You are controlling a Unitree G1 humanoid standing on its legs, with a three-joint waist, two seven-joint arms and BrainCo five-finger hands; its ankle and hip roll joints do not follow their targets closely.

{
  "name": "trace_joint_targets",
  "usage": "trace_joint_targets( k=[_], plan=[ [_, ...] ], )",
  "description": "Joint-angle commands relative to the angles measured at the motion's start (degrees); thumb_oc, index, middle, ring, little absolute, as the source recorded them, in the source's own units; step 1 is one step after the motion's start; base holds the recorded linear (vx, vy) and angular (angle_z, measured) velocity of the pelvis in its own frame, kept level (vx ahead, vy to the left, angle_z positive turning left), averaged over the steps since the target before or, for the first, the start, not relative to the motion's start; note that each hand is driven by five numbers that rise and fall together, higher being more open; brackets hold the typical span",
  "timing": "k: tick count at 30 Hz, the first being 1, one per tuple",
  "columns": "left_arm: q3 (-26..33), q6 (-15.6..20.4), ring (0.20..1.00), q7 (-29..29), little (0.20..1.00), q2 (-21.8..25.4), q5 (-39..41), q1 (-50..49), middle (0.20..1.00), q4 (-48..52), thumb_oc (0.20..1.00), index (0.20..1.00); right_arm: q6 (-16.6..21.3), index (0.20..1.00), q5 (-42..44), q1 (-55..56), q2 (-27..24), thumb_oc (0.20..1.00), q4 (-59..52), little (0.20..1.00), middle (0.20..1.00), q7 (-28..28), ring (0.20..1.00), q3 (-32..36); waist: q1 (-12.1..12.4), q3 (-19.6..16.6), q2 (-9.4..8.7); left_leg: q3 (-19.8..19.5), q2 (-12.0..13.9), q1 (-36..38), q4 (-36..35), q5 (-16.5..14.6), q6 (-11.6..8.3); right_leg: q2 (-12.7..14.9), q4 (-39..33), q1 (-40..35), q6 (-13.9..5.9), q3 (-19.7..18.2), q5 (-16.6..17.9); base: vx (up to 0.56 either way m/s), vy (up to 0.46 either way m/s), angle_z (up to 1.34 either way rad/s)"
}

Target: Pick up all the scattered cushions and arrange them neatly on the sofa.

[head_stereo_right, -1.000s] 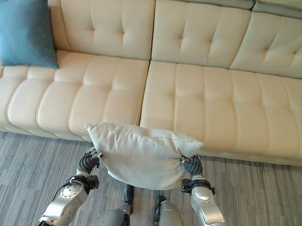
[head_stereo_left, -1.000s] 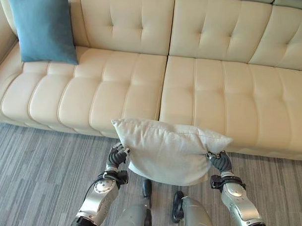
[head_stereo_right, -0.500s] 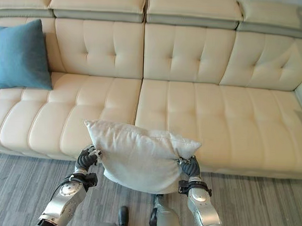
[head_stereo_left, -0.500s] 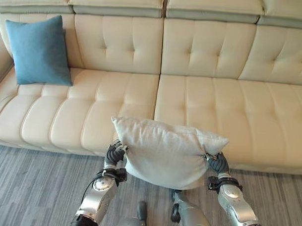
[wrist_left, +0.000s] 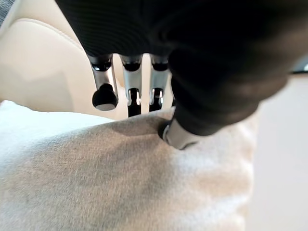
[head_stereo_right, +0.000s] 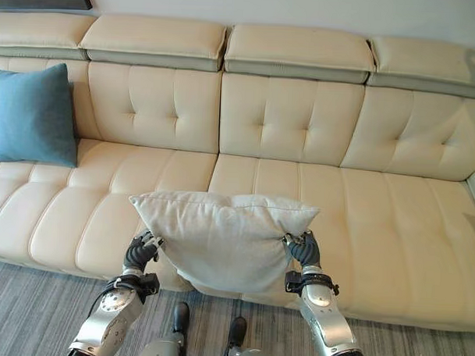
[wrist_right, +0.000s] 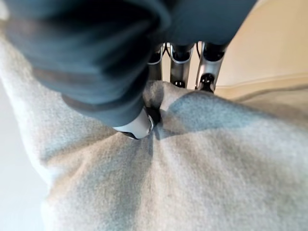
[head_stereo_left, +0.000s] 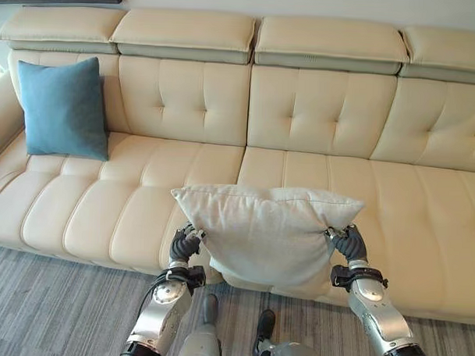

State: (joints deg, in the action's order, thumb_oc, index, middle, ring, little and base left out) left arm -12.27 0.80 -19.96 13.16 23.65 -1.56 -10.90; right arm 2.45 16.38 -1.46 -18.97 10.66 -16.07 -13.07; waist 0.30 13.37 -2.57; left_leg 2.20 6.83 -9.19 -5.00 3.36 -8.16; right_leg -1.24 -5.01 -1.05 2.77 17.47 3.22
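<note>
**Grey cushion carried up in front of the seat**

Up goes the grey cushion [head_stereo_left: 268, 235] since a second ago: it was hanging before the sofa's front edge, low in the frame, and now it covers the seat cushions at lower centre of the left eye view. The camera has tipped up too, showing the headrests. The left hand [head_stereo_left: 184, 244] pinches its left edge, the right hand [head_stereo_left: 348, 244] its right edge. A blue cushion [head_stereo_left: 63, 108] leans on the cream sofa [head_stereo_left: 325, 118] at upper left.

Right eye view: same scene.

Left wrist view: thumb presses down on the grey fabric, fingers [wrist_left: 105, 96] curl behind it, clamped tight.

Right wrist view: thumb and fingers [wrist_right: 208, 72] pinch a bunched fold.
</note>
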Motion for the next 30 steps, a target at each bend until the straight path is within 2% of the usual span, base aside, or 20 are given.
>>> trace_joint_targets(
  k=[1,3,5,6,7,8,9,11,13,15,16,17,21,23,26,27,30],
  plan=[
    [-0.67,4.84,0.200,0.56,0.200,0.47,-0.36,1.91,0.200,6.93,0.200,0.200,4.84,0.200,-0.24,-3.08,1.01,0.200,-6.87,0.200,0.200,1.33,0.200,-0.66,-0.13,-2.76,0.88,1.40,-1.75,3.49,0.00,4.63,1.24,3.31,0.01,-5.42,-6.28,-2.55,-9.09,0.37,0.305,-0.04],
    [-1.69,4.72,0.200,1.43,0.200,0.65,-0.50,1.20,0.200,6.74,0.200,0.200,4.47,0.200,-1.43,-1.04,1.77,0.200,-8.02,0.200,0.200,1.31,0.200,0.18,-0.45,-4.50,1.49,3.22,-2.61,5.97,0.00,2.51,1.67,4.73,0.01,-7.40,-7.20,-2.56,-9.67,0.49,0.461,-0.03],
    [-2.96,4.36,0.200,1.57,0.200,1.14,-0.87,1.58,0.200,6.15,0.200,0.200,4.27,0.200,-1.92,-0.76,3.06,0.200,-8.46,0.200,0.200,0.71,0.200,0.56,-0.67,-5.63,0.87,4.09,-4.21,7.71,0.00,0.31,3.36,6.70,0.46,-8.12,-8.54,-2.88,-9.35,0.30,0.336,0.06],
    [-2.98,4.37,0.200,1.57,0.200,1.15,-0.87,1.59,0.200,6.14,0.200,0.200,4.26,0.200,-1.93,-0.74,3.08,0.200,-8.47,0.200,0.200,0.70,0.200,0.57,-0.62,-5.63,0.83,4.15,-4.25,7.74,0.00,0.28,3.39,6.75,0.49,-8.12,-8.58,-2.93,-9.38,0.21,0.295,0.03],
    [-3.38,4.13,0.200,1.06,0.200,1.48,-1.09,2.46,0.200,5.80,0.200,0.200,4.05,0.200,-2.60,-1.10,3.83,0.200,-8.66,0.200,0.200,0.04,0.200,0.40,-0.67,-5.86,0.69,4.69,-5.16,8.89,0.00,-1.37,5.09,8.39,5.34,-6.75,-9.34,-3.39,-9.77,0.12,0.191,0.07],
    [-3.38,4.13,0.200,1.06,0.200,1.48,-1.09,2.46,0.200,5.80,0.200,0.200,4.05,0.200,-2.60,-1.10,3.83,0.200,-8.66,0.200,0.200,0.05,0.200,0.41,-0.65,-5.87,0.69,4.71,-5.16,8.88,0.00,-1.37,5.09,8.40,5.39,-6.71,-9.34,-3.41,-9.79,0.15,0.382,0.08],
    [-3.59,4.60,0.200,-0.52,0.200,2.12,-1.38,4.68,0.200,5.95,0.200,0.200,4.35,0.200,-3.21,-3.91,4.74,0.200,-8.43,0.200,0.200,-1.35,0.200,-0.24,-0.81,-4.79,0.94,6.35,-5.30,10.02,0.00,-2.72,6.96,9.82,13.37,-2.19,-10.32,-4.83,-8.94,0.03,0.196,0.03],
    [-3.77,5.01,0.200,-1.14,0.200,2.54,-1.47,6.30,0.200,5.96,0.200,0.200,4.42,0.200,-3.07,-6.14,5.33,0.200,-7.97,0.200,0.200,-1.97,0.200,-0.88,-0.55,-4.04,1.04,7.43,-5.08,9.76,0.00,-2.72,7.28,9.92,16.54,0.90,-10.70,-5.84,-8.78,-0.02,0.185,-0.28],
    [-3.77,5.39,0.200,-2.39,0.200,2.94,-2.06,8.99,0.200,5.45,0.200,0.200,4.29,0.200,-3.30,-9.82,5.96,0.200,-6.93,0.200,0.200,-3.18,0.200,-1.95,-0.03,-3.96,0.98,9.06,-4.79,9.76,0.00,-3.29,7.16,9.20,14.95,2.99,-10.61,-5.98,-8.33,0.00,0.105,-0.34],
    [-2.82,5.79,0.200,-3.62,0.200,3.42,-2.03,12.37,0.200,5.12,0.200,0.200,4.42,0.200,-2.20,-14.54,6.10,0.200,-6.00,0.200,0.200,-4.15,0.200,-3.16,0.83,-3.89,0.43,10.79,-5.08,9.63,0.00,-3.32,6.75,8.35,6.76,3.95,-10.16,-3.25,-4.80,0.02,-0.002,-0.42],
    [-2.56,5.74,0.200,-3.83,0.200,3.63,-2.14,12.89,0.200,5.01,0.200,0.200,4.43,0.200,-2.05,-14.93,5.84,0.200,-5.87,0.200,0.200,-4.32,0.200,-3.40,0.63,-3.72,0.33,10.72,-5.12,9.75,0.00,-3.18,6.65,7.67,4.99,3.24,-10.14,-4.09,-4.24,0.13,-0.017,-0.55],
    [-2.63,6.25,0.200,-4.79,0.200,3.13,-2.18,13.93,0.200,5.69,0.200,0.200,4.38,0.200,-2.01,-15.98,6.25,0.200,-6.43,0.200,0.200,-4.72,0.200,-4.10,0.35,-4.28,0.09,10.54,-5.14,10.04,0.00,-3.07,6.56,7.06,3.13,2.02,-10.16,-5.85,-4.16,0.17,-0.013,-0.32],
    [-2.45,6.12,0.200,-6.36,0.200,2.85,-2.64,17.04,0.200,5.39,0.200,0.200,4.02,0.200,-1.37,-18.95,7.24,0.200,-5.74,0.200,0.200,-5.74,0.200,-5.60,0.39,-4.67,-0.10,10.44,-5.11,10.24,0.00,-3.50,6.34,7.12,0.74,0.41,-9.96,-4.10,-3.93,0.11,-0.024,0.06],
    [-2.79,5.92,0.200,-7.69,0.200,2.62,-2.42,19.41,0.200,4.76,0.200,0.200,3.62,0.200,-1.10,-20.68,7.80,0.200,-5.57,0.200,0.200,-6.26,0.200,-6.76,0.26,-4.52,0.04,10.06,-5.02,10.16,0.00,-3.46,6.24,7.12,0.23,-0.12,-9.80,-3.40,-4.10,0.09,-0.033,0.00],
    [-3.93,6.38,0.200,-9.95,0.200,2.62,-2.29,24.86,0.200,3.76,0.200,0.200,3.57,0.200,-0.95,-25.21,8.52,0.200,-4.57,0.200,0.200,-7.89,0.200,-8.92,0.04,-2.42,0.39,9.20,-4.97,8.08,0.00,-2.91,6.10,7.22,1.08,1.68,-9.56,-3.09,-4.44,-0.06,-0.030,-0.01],
    [-4.70,7.02,0.200,-11.90,0.200,3.27,-2.27,29.61,0.200,2.02,0.200,0.200,3.42,0.200,-0.65,-29.79,8.50,0.200,-2.99,0.200,0.200,-9.57,0.200,-10.33,0.17,-0.48,0.66,8.71,-5.03,5.57,0.00,-2.08,6.05,7.41,2.34,4.65,-9.41,-3.12,-4.58,-0.09,-0.010,0.11],
    [-5.03,7.97,0.200,-13.83,0.200,4.01,-2.05,34.48,0.200,-0.03,0.200,0.200,3.40,0.200,-0.59,-34.59,8.31,0.200,-0.98,0.200,0.200,-11.30,0.200,-11.01,0.47,1.04,0.75,8.14,-5.13,2.64,1.05,-1.49,6.08,7.72,4.59,8.06,-9.11,-3.32,-4.83,-0.09,-0.017,0.18]
  ],
)
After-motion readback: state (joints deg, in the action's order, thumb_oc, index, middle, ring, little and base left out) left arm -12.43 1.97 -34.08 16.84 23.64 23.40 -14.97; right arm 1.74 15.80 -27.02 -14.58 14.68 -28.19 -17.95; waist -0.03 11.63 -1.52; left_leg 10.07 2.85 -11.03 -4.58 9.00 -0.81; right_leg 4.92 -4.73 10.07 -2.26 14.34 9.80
